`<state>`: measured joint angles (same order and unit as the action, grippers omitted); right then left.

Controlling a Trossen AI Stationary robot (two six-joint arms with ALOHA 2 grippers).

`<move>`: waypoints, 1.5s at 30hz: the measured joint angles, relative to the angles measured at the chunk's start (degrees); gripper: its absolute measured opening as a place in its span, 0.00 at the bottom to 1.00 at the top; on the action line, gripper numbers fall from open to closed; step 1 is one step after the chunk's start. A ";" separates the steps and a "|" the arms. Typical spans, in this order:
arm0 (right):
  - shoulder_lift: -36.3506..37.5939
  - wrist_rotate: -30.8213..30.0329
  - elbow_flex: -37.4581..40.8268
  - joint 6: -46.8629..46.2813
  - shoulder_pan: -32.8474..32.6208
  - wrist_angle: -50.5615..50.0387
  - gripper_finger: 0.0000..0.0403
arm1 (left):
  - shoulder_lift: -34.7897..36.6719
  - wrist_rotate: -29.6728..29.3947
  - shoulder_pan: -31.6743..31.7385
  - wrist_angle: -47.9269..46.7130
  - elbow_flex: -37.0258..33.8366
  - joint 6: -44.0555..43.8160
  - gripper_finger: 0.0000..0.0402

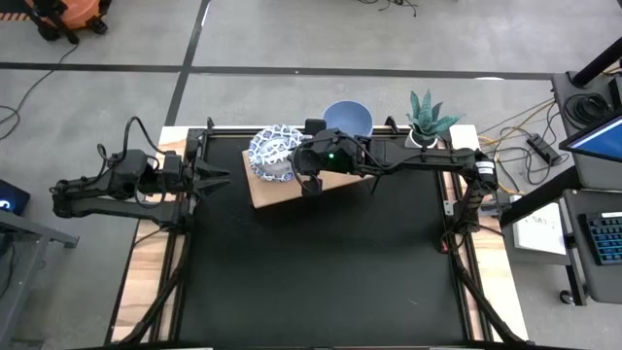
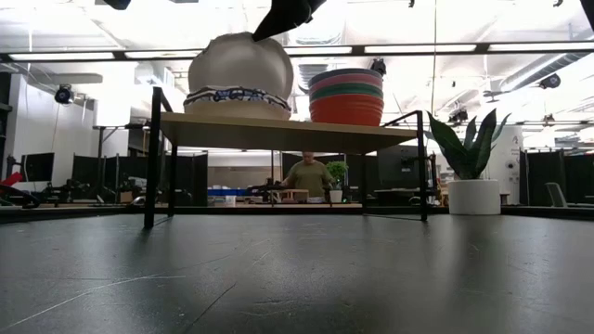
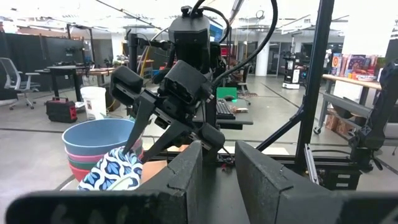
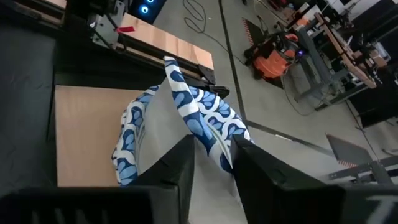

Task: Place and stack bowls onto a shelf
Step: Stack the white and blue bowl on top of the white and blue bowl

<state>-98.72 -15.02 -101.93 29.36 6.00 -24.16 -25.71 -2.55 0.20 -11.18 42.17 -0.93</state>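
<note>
The shelf (image 1: 292, 192) (image 2: 278, 133) stands at the table's far edge. On its left part sit white bowls with blue patterned rims (image 1: 275, 151) (image 2: 237, 96). The top one (image 2: 239, 63) (image 4: 199, 118) is tipped up, its white underside toward the near edge. My right gripper (image 1: 303, 165) (image 4: 212, 149) is open around its rim. On the shelf's right part is a stack of plain bowls (image 2: 345, 97) (image 1: 348, 119): red, green, pink, blue-grey on top. My left gripper (image 1: 212, 178) (image 3: 221, 168) waits open near the table's left edge, touching nothing. My right gripper has the tipped white-and-blue bowl's rim between its open fingers, one finger (image 4: 177, 165) on one side of the wall and the other on the opposite side. It comes from above, slanting down. The bowl's lower part rests on the bowls beneath it.
A small white pot with a green plant (image 1: 428, 122) (image 2: 469, 176) stands right of the shelf at the far edge. The shelf rests on thin black legs (image 2: 151, 158). The black table top (image 1: 321, 262) stretches toward the near edge. A person (image 2: 309, 174) is far behind.
</note>
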 joint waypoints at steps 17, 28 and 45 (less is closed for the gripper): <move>0.81 0.21 -0.02 -2.15 -3.29 0.48 0.20 | -0.92 -0.06 -0.01 4.65 -2.71 -1.12 0.20; 0.67 7.57 4.87 -7.48 -2.31 6.58 0.06 | -1.14 -0.06 -0.01 5.23 -2.71 -1.55 0.20; 0.26 7.66 17.24 -8.44 -0.70 24.75 0.02 | -2.48 -0.04 -0.01 5.53 -2.78 -2.87 0.20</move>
<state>-98.45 -7.36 -84.69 20.93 5.30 0.59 -28.20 -2.59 0.19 -5.65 39.40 -3.79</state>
